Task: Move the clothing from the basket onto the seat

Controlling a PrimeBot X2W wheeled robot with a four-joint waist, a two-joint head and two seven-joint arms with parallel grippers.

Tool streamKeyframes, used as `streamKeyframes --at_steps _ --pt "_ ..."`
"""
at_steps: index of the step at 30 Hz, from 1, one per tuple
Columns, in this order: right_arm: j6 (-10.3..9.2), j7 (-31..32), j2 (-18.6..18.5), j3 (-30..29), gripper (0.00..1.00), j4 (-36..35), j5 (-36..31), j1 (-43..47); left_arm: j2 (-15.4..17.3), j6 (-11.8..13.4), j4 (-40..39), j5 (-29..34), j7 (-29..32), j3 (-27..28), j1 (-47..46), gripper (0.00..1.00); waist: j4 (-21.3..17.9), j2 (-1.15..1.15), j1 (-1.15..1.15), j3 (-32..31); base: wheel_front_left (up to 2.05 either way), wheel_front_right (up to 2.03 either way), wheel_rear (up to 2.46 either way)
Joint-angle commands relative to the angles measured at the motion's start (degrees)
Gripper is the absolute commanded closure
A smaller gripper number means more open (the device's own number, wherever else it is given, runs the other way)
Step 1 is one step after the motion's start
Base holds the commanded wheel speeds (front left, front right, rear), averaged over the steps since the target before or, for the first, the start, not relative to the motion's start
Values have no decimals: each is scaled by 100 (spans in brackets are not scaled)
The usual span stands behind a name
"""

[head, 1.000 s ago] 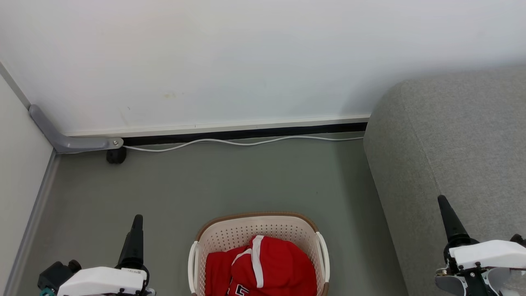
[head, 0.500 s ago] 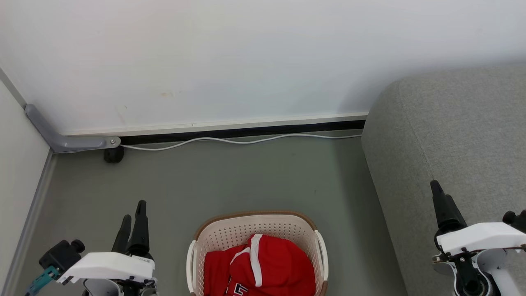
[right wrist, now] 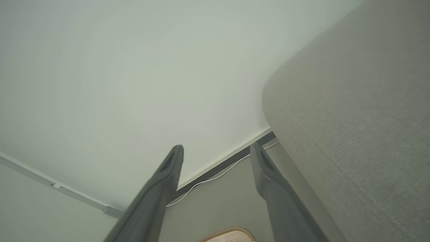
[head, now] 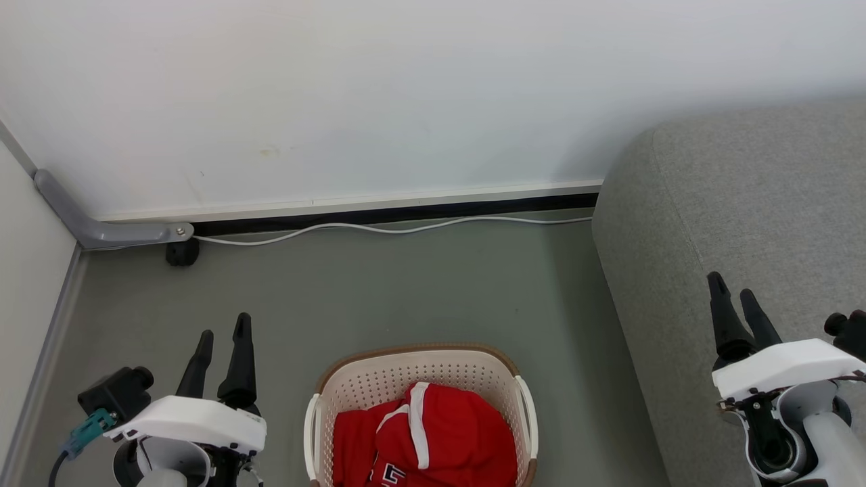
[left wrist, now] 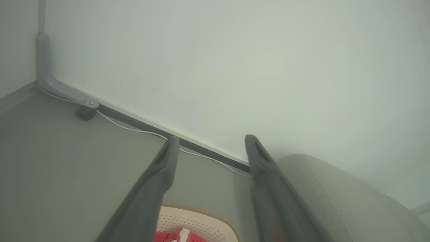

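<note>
Gaping empty, left gripper (head: 223, 325) and right gripper (head: 730, 284) flank one basket (head: 413, 352) of red clothing (head: 446, 433) beside one seat (head: 744, 203)

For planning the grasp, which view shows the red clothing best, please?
The head view: the clothing lies heaped in the basket, white stripe and lettering visible. The left wrist view catches a red sliver; the right wrist view, the basket's rim.

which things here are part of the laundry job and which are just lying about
Job: clothing, basket, seat, left gripper, right gripper.
Lying about: white cable, grey bracket, small black block.
</note>
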Motion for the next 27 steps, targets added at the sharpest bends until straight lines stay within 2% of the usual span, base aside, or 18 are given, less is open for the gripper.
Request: streamKeyframes --at_steps 1,27 --pt "22 -102 -122 107 0 -137 -178 -288 111 -3 -172 237 -80 100 -351 0 -6 0 0 4 0 0 0" --pt "24 -539 -419 355 0 -277 -1746 -490 128 192 -446 2131 -517 91 -489 0 -78 0 0 108 0 0 0"
